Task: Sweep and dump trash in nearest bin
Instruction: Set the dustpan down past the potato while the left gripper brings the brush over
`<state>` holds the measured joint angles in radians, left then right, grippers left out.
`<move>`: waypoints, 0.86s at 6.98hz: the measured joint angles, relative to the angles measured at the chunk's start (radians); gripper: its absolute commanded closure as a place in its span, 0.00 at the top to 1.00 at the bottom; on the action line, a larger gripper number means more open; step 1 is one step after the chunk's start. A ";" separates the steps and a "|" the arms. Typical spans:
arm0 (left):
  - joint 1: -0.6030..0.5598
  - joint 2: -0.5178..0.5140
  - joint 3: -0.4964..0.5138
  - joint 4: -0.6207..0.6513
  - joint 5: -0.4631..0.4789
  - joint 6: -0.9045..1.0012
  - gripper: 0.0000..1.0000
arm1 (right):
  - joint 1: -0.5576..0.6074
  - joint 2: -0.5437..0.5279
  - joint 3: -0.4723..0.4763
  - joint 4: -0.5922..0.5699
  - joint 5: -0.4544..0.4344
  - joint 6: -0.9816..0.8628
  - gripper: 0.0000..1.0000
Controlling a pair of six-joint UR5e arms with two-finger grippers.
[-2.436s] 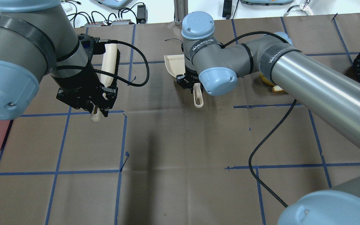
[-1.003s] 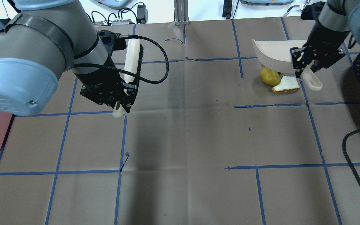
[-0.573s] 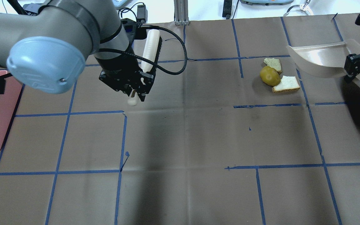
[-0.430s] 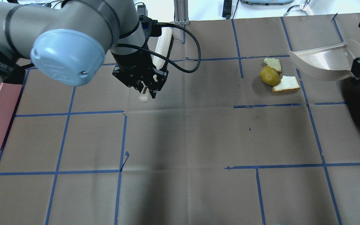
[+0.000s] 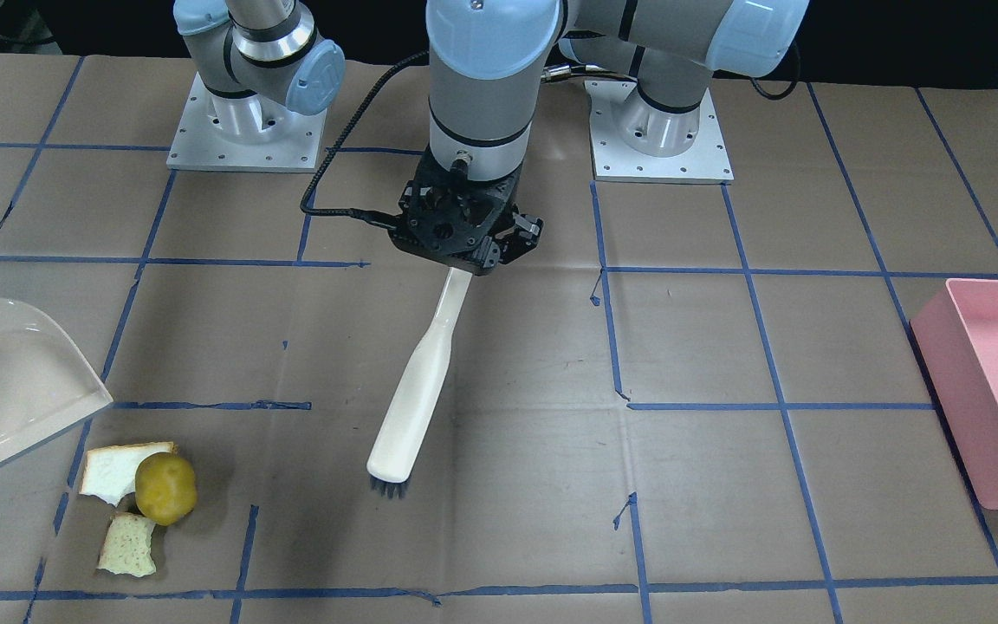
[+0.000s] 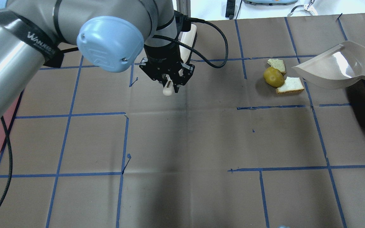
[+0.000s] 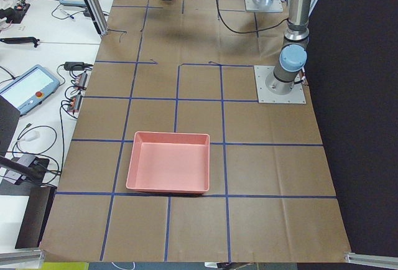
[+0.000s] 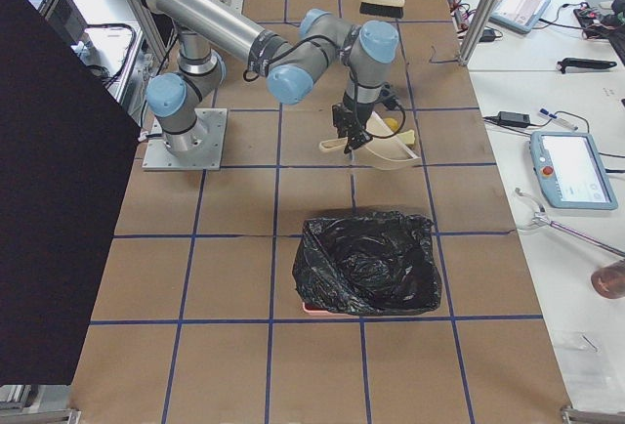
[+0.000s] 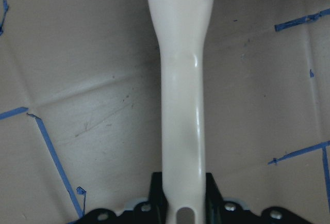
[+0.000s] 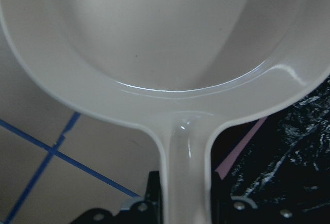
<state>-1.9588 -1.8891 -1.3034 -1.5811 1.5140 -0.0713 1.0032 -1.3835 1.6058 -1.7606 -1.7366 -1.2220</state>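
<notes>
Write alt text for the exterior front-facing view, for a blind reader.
The left gripper, jaws shut on the handle of a cream brush, holds it bristles-down over mid-table. At lower left, two bread pieces flank a yellow-brown fruit, beside a cream dustpan at the left edge; a pink bin sits far right.

Dark-bristled cream brush (image 5: 417, 390), cream dustpan (image 6: 334, 68), olive-yellow fruit (image 5: 165, 488), white tan-crusted bread (image 5: 113, 471), brown table (image 5: 508, 520) gridded with blue tape.

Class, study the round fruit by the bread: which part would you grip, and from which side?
Grip the fruit across its widest middle, coming straight down from above. It is round and stands taller than the flat bread slices right beside it, so its upper sides are probably free.
</notes>
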 measured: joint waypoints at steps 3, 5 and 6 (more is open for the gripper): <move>-0.055 -0.135 0.160 -0.030 0.003 0.000 0.00 | -0.084 0.084 -0.008 -0.235 -0.036 -0.419 0.06; -0.088 -0.205 0.218 -0.035 0.003 0.004 0.00 | -0.096 0.142 -0.007 -0.340 -0.037 -0.567 0.06; -0.097 -0.233 0.238 -0.032 0.004 0.005 0.00 | -0.098 0.173 -0.004 -0.372 -0.036 -0.605 0.06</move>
<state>-2.0554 -2.1218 -1.0658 -1.6126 1.5175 -0.0667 0.9047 -1.2109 1.6013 -2.1322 -1.7725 -1.8270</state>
